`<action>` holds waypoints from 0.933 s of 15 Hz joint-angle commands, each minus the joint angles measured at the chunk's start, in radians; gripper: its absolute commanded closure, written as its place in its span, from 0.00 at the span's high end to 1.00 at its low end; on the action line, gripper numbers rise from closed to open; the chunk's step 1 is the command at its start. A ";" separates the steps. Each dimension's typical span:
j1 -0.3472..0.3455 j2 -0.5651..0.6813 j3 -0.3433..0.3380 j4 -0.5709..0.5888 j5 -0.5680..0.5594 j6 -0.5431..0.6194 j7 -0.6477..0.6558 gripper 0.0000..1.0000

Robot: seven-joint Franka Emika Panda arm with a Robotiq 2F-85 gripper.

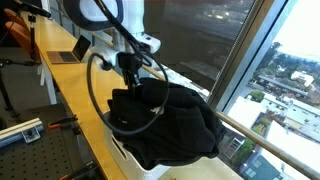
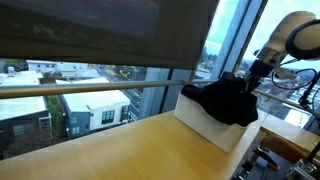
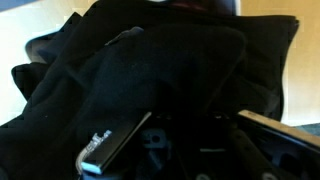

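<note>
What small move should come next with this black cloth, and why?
Probably a short move down, then letting go. The gripper sits in the top of the black cloth, jaws nearly closed, apparently pinching a fold. The cloth is heaped on the white box and drapes over its edge, so lowering it a little and letting go would set it in the box.

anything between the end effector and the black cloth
Nothing visible: the end effector is at the top of the black cloth heaped on the white box; the wrist view shows only cloth ahead.
</note>
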 commanded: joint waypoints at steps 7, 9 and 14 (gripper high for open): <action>-0.096 0.153 0.041 -0.066 -0.555 0.305 0.491 0.03; -0.079 0.240 0.046 -0.040 -0.576 0.339 0.532 0.03; -0.054 0.412 0.053 0.050 -0.541 0.373 0.520 0.03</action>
